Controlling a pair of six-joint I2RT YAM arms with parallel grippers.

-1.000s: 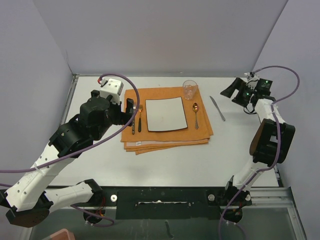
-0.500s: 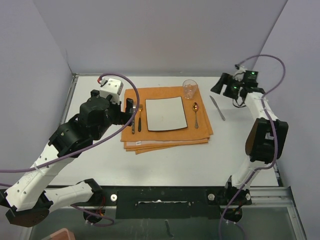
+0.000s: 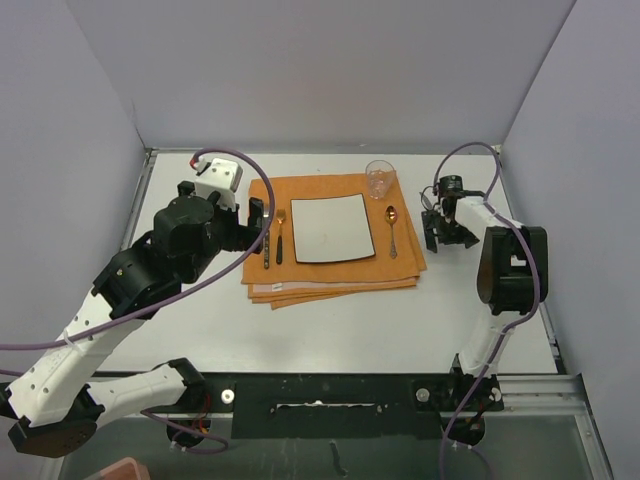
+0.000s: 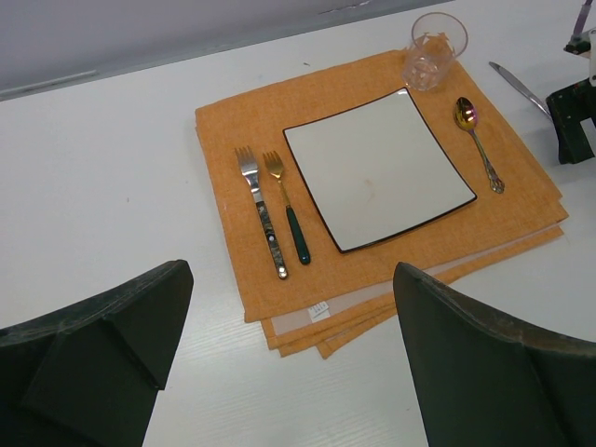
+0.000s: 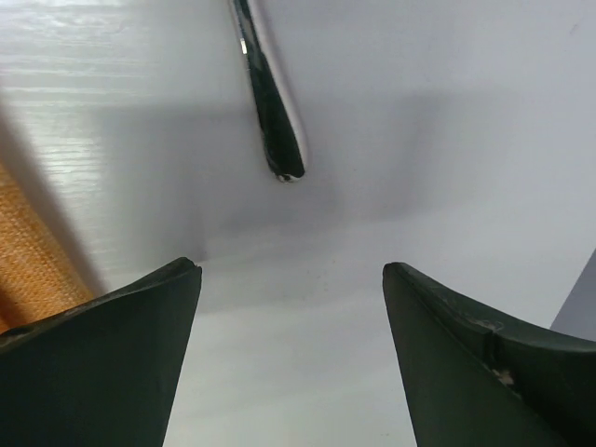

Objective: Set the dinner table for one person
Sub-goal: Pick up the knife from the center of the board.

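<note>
The dinner table [image 3: 330,330] is a pale grey-white top. An orange placemat [image 3: 330,275] lies on it with a square white plate [image 3: 332,228], two forks [image 3: 272,240] to its left, a spoon [image 3: 392,228] to its right and a clear glass [image 3: 380,178] at the far right corner. A knife [image 4: 520,86] lies on the bare table right of the mat. My right gripper [image 3: 440,228] is open and low over the knife, whose end [image 5: 270,102] lies ahead between the fingers. My left gripper [image 3: 258,215] is open and empty above the mat's left edge.
Grey walls close the table on the left, back and right. The mat is several folded layers, fanned out at its near edge [image 4: 372,321]. The right gripper also shows in the left wrist view [image 4: 573,121], close to the mat's right edge.
My right arm has swung from high at the far right corner leftward and down, so its open gripper is low over the knife. My left arm has barely moved.
</note>
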